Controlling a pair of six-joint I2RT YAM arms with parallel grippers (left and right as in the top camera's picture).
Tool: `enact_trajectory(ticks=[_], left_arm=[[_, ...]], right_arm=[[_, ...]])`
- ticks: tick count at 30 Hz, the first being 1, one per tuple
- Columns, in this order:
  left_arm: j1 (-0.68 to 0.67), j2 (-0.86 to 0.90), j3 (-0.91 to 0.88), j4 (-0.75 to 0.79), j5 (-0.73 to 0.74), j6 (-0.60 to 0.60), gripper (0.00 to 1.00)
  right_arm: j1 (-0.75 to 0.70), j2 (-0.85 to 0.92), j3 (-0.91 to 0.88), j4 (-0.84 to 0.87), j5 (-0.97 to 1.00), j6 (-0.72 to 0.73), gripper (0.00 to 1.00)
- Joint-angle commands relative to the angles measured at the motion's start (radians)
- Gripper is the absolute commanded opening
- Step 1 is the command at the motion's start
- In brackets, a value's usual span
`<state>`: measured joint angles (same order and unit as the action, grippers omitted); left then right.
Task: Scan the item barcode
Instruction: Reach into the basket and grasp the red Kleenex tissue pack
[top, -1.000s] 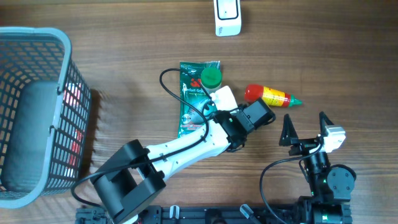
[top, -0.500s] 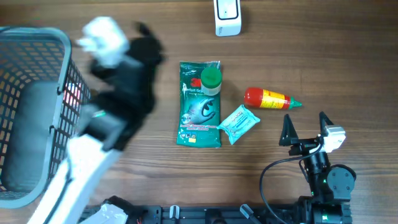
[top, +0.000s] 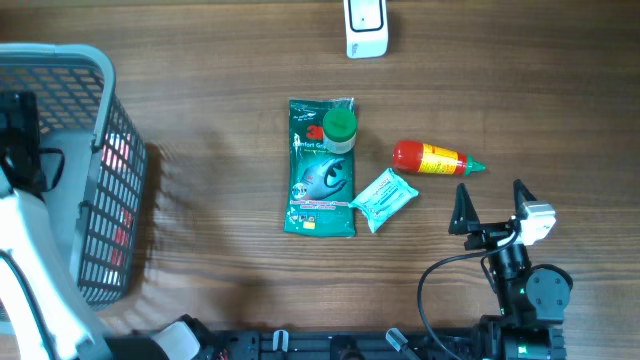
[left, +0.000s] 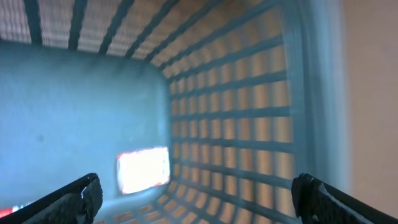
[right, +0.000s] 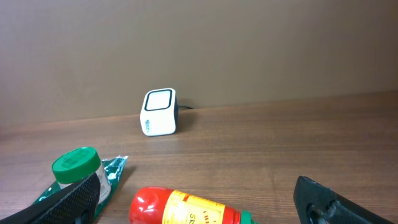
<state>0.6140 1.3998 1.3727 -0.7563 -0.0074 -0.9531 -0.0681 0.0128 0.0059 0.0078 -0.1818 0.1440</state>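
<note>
A small blue packet lay near the middle of the wooden table, its corner touching the lower right edge of a green pouch lying flat. A green-capped container rested on the pouch's upper right corner. To the right, a red bottle with a yellow label and a green tip lay on its side. The white barcode scanner stood well apart at the far edge of the table. The right gripper sat just beside the bottle on the near side, jaws spread wide and holding nothing. At the far left, the left gripper hung above a grey mesh basket, jaws also spread wide and empty. A blurred pale patch showed low in the basket; I could not tell what it was.
</note>
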Motion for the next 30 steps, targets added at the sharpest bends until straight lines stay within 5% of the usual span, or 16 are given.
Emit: enact_trajectory(ticks=[1, 16, 18, 21, 22, 24, 26, 30], left_arm=[[0.034, 0.142, 0.001, -0.023, 0.19, -0.026, 1.0], [-0.045, 0.506, 0.0, -0.02, 0.185, -0.023, 0.98], [-0.069, 0.519, 0.0, -0.024, 0.151, -0.023, 0.83], [-0.073, 0.519, -0.002, -0.063, 0.099, -0.02, 0.31], [-0.073, 0.519, -0.002, -0.084, 0.077, -0.02, 0.28], [-0.073, 0.519, -0.013, -0.117, 0.012, -0.02, 0.38], [-0.073, 0.519, -0.032, -0.123, -0.034, -0.02, 0.68], [-0.073, 0.521, -0.047, -0.077, -0.035, -0.02, 0.71]], right_arm=[[-0.001, -0.008, 0.0, 0.005, 0.002, -0.011, 1.0], [-0.001, -0.008, 0.0, 0.005, 0.002, -0.011, 1.0], [-0.001, -0.008, 0.0, 0.005, 0.002, -0.011, 1.0], [-0.001, -0.008, 0.0, 0.005, 0.002, -0.011, 1.0], [-0.001, -0.008, 0.0, 0.005, 0.002, -0.011, 1.0], [-0.001, -0.008, 0.0, 0.005, 0.002, -0.011, 1.0], [-0.001, -0.008, 0.0, 0.005, 0.002, -0.011, 1.0], [-0.001, -0.008, 0.0, 0.005, 0.002, -0.011, 1.0]])
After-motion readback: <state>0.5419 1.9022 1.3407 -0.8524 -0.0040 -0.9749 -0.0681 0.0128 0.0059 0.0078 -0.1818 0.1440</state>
